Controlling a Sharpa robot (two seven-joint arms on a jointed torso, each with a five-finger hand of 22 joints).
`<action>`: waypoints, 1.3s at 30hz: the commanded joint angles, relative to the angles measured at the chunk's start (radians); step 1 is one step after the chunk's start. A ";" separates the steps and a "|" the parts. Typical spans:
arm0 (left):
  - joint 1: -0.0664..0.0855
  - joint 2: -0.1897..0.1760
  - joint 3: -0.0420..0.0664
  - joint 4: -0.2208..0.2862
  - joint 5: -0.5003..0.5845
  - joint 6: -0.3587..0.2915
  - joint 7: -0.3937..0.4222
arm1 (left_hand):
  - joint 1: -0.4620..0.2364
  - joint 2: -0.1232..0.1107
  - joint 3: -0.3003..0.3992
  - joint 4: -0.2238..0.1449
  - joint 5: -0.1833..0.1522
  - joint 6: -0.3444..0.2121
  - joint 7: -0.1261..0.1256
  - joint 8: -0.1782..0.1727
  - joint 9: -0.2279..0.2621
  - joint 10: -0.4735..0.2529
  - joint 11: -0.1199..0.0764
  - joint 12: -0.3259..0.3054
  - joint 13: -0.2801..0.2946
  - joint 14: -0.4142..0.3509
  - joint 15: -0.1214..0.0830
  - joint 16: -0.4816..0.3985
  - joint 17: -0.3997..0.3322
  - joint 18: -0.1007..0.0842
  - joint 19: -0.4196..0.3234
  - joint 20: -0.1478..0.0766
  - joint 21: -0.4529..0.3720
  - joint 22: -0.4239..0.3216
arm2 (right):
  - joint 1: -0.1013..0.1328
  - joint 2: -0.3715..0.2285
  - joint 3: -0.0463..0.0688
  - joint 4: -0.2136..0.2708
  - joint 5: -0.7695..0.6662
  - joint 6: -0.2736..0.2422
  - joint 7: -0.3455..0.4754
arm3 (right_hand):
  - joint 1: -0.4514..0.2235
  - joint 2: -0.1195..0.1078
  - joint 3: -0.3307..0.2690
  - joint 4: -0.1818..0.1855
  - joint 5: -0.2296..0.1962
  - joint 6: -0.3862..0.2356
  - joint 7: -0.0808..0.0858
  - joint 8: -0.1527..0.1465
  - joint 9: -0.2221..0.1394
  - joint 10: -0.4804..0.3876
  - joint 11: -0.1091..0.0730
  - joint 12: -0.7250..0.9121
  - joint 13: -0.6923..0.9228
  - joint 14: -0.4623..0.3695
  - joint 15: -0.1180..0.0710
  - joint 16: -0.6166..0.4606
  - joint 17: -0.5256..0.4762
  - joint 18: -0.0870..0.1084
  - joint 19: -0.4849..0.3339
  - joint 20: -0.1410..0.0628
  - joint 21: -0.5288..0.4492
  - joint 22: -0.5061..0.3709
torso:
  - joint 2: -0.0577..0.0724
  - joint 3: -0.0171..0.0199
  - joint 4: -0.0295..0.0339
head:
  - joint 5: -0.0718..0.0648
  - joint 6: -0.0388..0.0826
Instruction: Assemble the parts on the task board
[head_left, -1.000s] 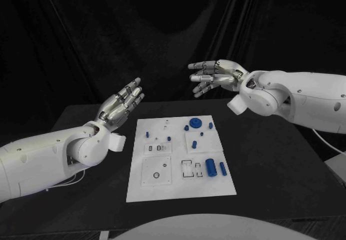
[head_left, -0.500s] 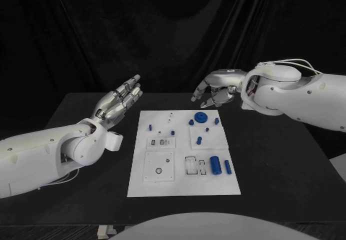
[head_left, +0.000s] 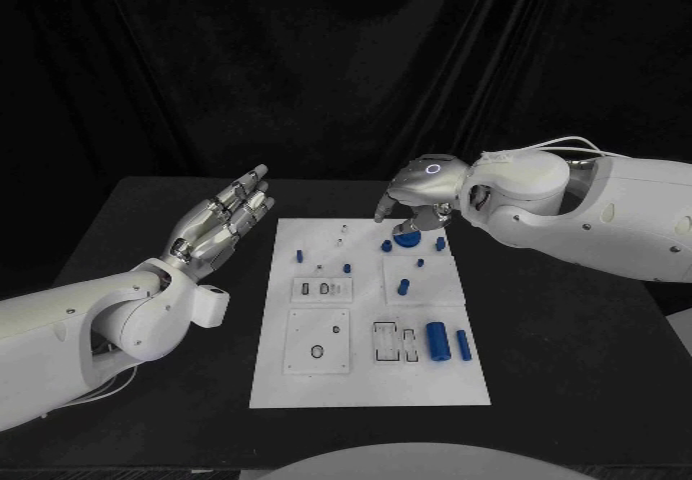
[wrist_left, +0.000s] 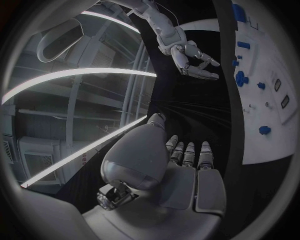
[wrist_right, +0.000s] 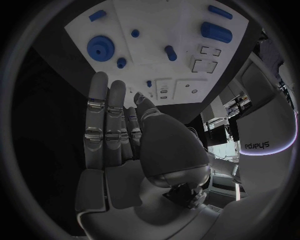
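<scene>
The white task board (head_left: 361, 375) lies in the middle of the black table. On it are a blue gear (head_left: 408, 239), a thick blue cylinder (head_left: 436, 338), a thinner one (head_left: 463, 344) and several small blue pegs. My right hand (head_left: 418, 195) hovers palm down over the board's far edge, just above the gear, fingers apart and holding nothing. The right wrist view shows this hand (wrist_right: 119, 135) stretched toward the gear (wrist_right: 100, 47) and the board (wrist_right: 150, 15). My left hand (head_left: 224, 220) is raised off the board's far left corner, fingers straight, holding nothing.
Bare black table (head_left: 577, 330) surrounds the board on every side. A dark curtain hangs behind the table. In the left wrist view my right hand (wrist_left: 194, 60) hangs beside the board (wrist_left: 278, 107) and its gear (wrist_left: 240, 78).
My right hand has turned palm down and come lower, from high beyond the table to just over the gear at the board's far edge. The left hand keeps its raised pose.
</scene>
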 joint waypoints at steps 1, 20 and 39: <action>0.004 0.000 0.001 0.004 -0.014 0.036 0.090 | 0.009 0.001 0.008 -0.001 0.005 -0.003 0.003 0.002 0.000 -0.001 0.008 -0.007 -0.001 0.000 0.007 -0.004 -0.001 0.018 -0.001 0.007 -0.006 -0.002 | -0.007 -0.001 0.001 -0.004 -0.051 -0.008 -0.037 | 0.009 -0.002 0.013 -0.002 -0.001 0.004 0.018 -0.005 0.002 0.009 -0.001 -0.006 0.000 -0.009 -0.002 0.008 0.008 0.000 -0.008 -0.001 0.007 0.008 | 0.025 -0.0077 0.0110 | -0.007 0.005; 0.007 0.001 0.001 -0.016 -0.014 0.069 0.094 | 0.014 0.003 0.011 -0.001 0.008 -0.011 -0.003 0.001 -0.001 -0.001 0.008 -0.007 -0.001 0.000 0.008 -0.004 -0.001 0.019 -0.001 0.007 -0.006 -0.002 | -0.080 -0.004 0.001 -0.063 -0.052 -0.072 -0.019 | 0.000 -0.022 0.050 -0.002 -0.022 0.011 0.061 -0.016 0.004 0.004 0.000 -0.025 -0.001 -0.020 -0.004 0.063 0.053 -0.001 -0.028 -0.004 0.057 0.059 | 0.047 -0.0154 0.0169 | -0.018 0.000; 0.007 0.007 0.001 -0.037 -0.014 0.075 0.084 | 0.020 0.003 0.014 -0.003 0.017 -0.011 -0.003 0.001 0.000 -0.001 0.009 -0.007 -0.001 0.000 0.012 -0.004 -0.001 0.019 -0.001 0.012 -0.006 -0.002 | -0.119 0.020 0.001 -0.146 -0.052 -0.257 0.011 | 0.008 -0.024 0.107 -0.005 -0.006 -0.007 0.021 -0.040 -0.016 -0.005 0.004 -0.042 -0.001 -0.030 -0.005 0.136 0.102 -0.001 -0.065 -0.005 0.139 0.144 | 0.048 -0.0145 0.0196 | -0.016 -0.007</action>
